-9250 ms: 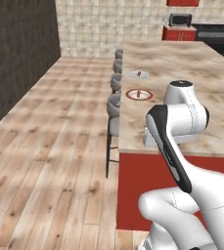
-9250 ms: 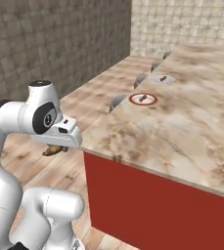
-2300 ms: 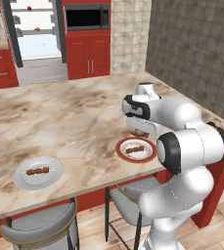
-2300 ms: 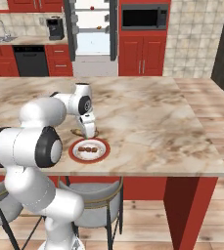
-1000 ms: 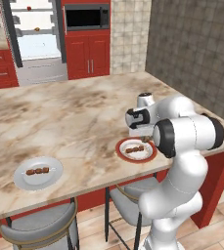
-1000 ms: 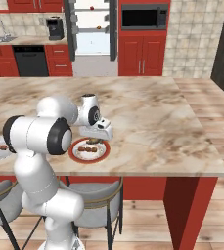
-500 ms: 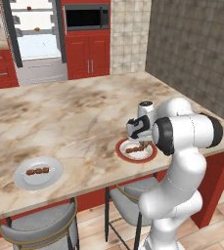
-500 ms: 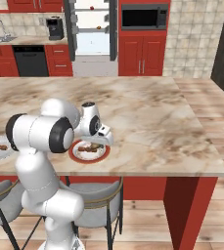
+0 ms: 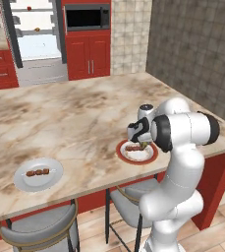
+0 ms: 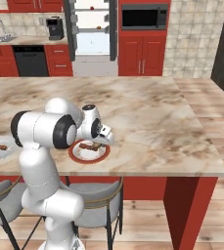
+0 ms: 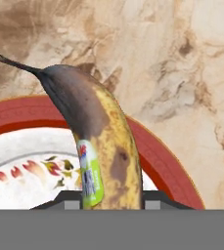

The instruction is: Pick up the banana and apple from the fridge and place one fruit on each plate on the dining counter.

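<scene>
In the hand view my gripper (image 11: pixel 112 202) is clamped on the banana (image 11: pixel 96 146) at bottom centre, its browned stem end reaching to the upper left over the red-rimmed plate (image 11: pixel 167 166). I judge it light, soft and bruisable, smooth-skinned; a mid-body hold suits it, and a gentle release

Red cabinets (image 9: pixel 88 61) lined the far wall, with a black microwave (image 10: pixel 144 16) set above them. Beige tiles (image 10: pixel 193 34) covered the wall beside it; a dark grey stone wall (image 9: pixel 197 54) closed the side. To the left stood a black dishwasher (image 10: pixel 30 60), a sink (image 10: pixel 1 39) and a coffee machine (image 10: pixel 55 28). The floor (image 10: pixel 206 93) was light wood planks. Grey stools (image 9: pixel 40 231) were tucked under the near edge
</scene>
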You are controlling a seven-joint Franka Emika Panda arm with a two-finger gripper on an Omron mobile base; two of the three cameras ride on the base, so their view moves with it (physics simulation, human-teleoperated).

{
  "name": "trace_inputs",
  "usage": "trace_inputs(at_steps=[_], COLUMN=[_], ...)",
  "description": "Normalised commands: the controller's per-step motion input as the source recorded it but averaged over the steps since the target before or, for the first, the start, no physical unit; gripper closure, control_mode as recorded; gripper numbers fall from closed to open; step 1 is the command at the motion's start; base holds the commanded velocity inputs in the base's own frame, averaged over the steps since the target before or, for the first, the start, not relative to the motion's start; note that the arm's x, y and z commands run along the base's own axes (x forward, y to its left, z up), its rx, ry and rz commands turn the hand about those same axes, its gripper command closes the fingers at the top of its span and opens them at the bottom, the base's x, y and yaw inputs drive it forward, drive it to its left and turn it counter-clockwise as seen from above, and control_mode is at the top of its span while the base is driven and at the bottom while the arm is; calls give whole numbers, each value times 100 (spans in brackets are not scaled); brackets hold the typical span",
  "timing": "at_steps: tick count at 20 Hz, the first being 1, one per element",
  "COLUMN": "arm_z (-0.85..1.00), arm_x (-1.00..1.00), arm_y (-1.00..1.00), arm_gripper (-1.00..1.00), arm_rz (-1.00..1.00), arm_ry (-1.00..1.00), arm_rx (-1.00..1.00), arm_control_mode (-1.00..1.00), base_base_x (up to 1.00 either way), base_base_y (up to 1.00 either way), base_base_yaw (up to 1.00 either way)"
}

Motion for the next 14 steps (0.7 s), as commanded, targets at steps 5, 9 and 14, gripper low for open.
trace_inputs(at_steps=[5, 9, 14], arm_z=[0, 23, 49], arm_x=[-5, -34, -46], arm_y=[0, 0, 0], arm_gripper=[100, 100, 100], arm_rz=[0, 0, 0], arm_ry=[0, -3, -6], arm_rx=[0, -1, 0], arm_control_mode=[-100, -100, -100], base_base_x=[0, 0, 0], base_base_y=[0, 0, 0], base_base_yaw=[0, 0, 0])
